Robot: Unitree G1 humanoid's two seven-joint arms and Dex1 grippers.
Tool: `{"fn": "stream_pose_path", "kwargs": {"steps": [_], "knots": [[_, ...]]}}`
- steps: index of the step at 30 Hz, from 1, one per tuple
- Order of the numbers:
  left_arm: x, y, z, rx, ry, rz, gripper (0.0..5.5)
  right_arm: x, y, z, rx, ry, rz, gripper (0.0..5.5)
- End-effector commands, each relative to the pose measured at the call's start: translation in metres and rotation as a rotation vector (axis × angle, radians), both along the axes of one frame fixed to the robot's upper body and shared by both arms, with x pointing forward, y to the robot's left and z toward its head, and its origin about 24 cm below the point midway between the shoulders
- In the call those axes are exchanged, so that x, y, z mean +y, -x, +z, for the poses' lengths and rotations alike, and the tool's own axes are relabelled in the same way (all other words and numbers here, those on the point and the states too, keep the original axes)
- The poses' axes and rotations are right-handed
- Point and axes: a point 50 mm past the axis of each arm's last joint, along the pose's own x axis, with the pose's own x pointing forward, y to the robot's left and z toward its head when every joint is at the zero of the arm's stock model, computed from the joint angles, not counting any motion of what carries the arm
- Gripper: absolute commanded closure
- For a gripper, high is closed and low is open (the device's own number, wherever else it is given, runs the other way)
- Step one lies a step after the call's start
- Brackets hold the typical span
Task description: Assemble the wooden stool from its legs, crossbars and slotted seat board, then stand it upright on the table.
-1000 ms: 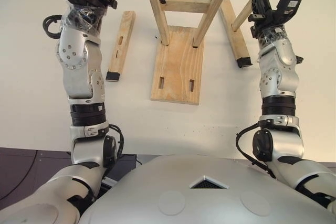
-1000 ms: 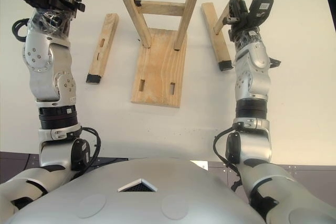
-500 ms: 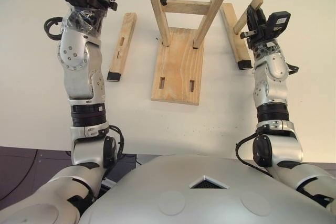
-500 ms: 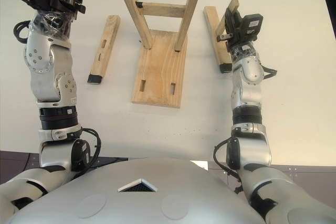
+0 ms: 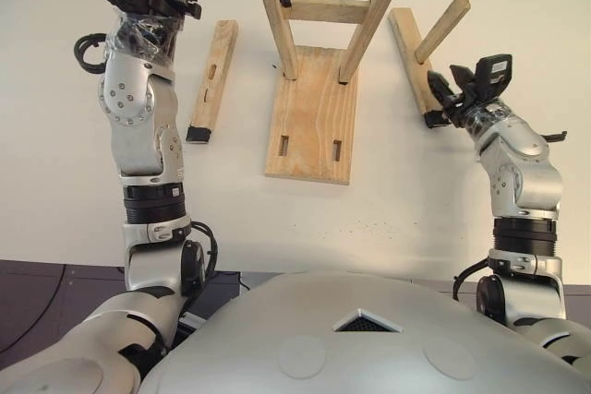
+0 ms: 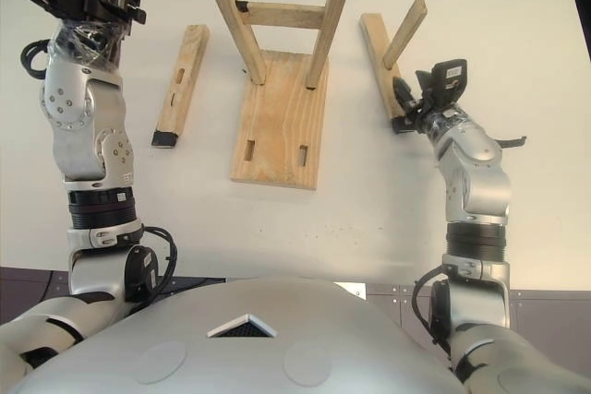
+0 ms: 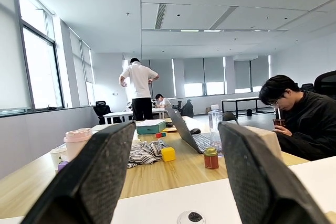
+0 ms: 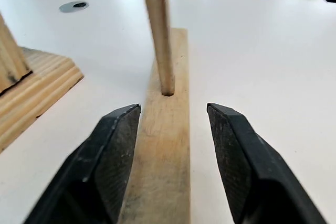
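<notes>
Right arm about to grab the leg by its very end, bit sketchy

The right gripper [image 8: 173,109] sits low on the table with its fingers spread wide, one on each side of the flat pale wooden leg with the black end cap [image 8: 165,182], not touching it as far as I can tell. It's down at the capped end, nearest the robot. The thin round wooden dowel [image 8: 157,30] stands tilted in a hole further along that leg.

My worry is that if it pinches and lifts from that end, the long far part probably sags or swings. The dowel doesn't look seated deep, so it could wobble out. A swing could also clip the two upright wooden legs [image 5: 277,16], which stand just beside it in the slotted pale wooden seat board [image 5: 312,126].

The left gripper [image 7: 177,127] hangs high up, spread and holding nothing. The loose slotted wooden leg [image 5: 213,76] lies flat near it on the white table [image 5: 388,200].

The frame from a second ago has the right gripper up around the dowel's upper part. Now it has let go and dropped back toward the cap, and the dowel stands on its own. The left arm has barely shifted
</notes>
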Motion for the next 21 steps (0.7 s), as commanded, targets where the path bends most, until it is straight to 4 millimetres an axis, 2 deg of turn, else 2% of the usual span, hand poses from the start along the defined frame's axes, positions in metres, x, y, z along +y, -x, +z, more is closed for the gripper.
{"fn": "stream_pose_path", "kwargs": {"steps": [1,2,9,12,14,16,18,21], "knots": [[-0.001,0.001,-0.004,0.015,-0.009,0.005,2.64,0.005,0.003,0.002,0.100,0.032,0.010,2.66],[-0.002,0.001,-0.005,0.017,-0.009,0.006,2.64,0.005,0.003,0.000,0.117,0.054,0.008,2.43],[-0.002,0.000,-0.004,0.026,0.000,0.005,2.64,0.007,0.006,-0.013,0.213,0.140,0.011,2.43],[-0.005,-0.001,-0.001,0.019,0.004,-0.003,2.64,0.009,0.004,-0.012,0.218,0.172,0.033,2.88],[-0.006,-0.002,0.009,0.011,0.062,-0.005,2.64,0.008,0.003,-0.009,0.211,0.163,0.030,3.19],[-0.009,-0.002,0.021,-0.002,0.113,-0.020,2.64,0.006,0.001,-0.006,0.201,0.140,0.020,3.45],[-0.012,-0.003,0.030,0.012,0.173,-0.051,2.64,0.000,-0.005,-0.002,0.178,0.092,-0.040,3.46],[-0.021,-0.004,0.037,0.099,0.336,-0.165,2.64,-0.009,-0.024,0.021,0.062,-0.152,-0.175,3.46]]}}
